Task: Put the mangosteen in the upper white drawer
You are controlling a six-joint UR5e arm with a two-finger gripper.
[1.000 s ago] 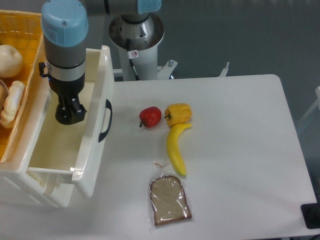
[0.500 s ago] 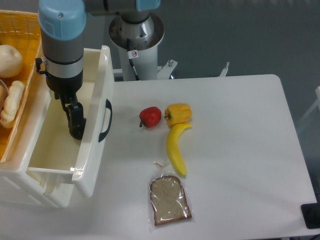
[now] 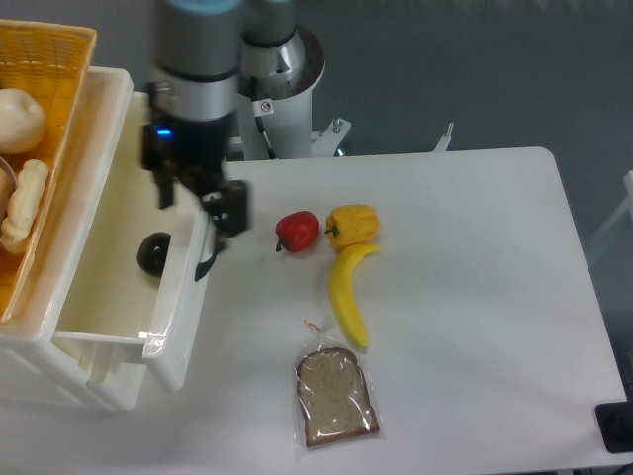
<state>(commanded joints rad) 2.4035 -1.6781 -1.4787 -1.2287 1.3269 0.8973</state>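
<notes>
The mangosteen [image 3: 153, 252], a small dark round fruit, lies inside the open upper white drawer [image 3: 104, 282], near its front wall. The drawer's black curved handle is partly hidden behind my gripper. My gripper [image 3: 198, 198] is open and empty. It hangs above the drawer's front wall, up and to the right of the mangosteen, with one finger [image 3: 232, 210] over the table side.
A woven yellow basket [image 3: 40, 59] with pale bread-like items sits at the far left. On the table lie a red round fruit [image 3: 297, 231], a yellow pepper [image 3: 353, 225], a banana [image 3: 348, 295] and a bagged bread slice [image 3: 335, 396]. The robot base [image 3: 272, 74] stands behind.
The gripper has let go of the mangosteen, which now lies in the drawer. The arm has risen and moved right, out of the drawer, to above its front wall.
</notes>
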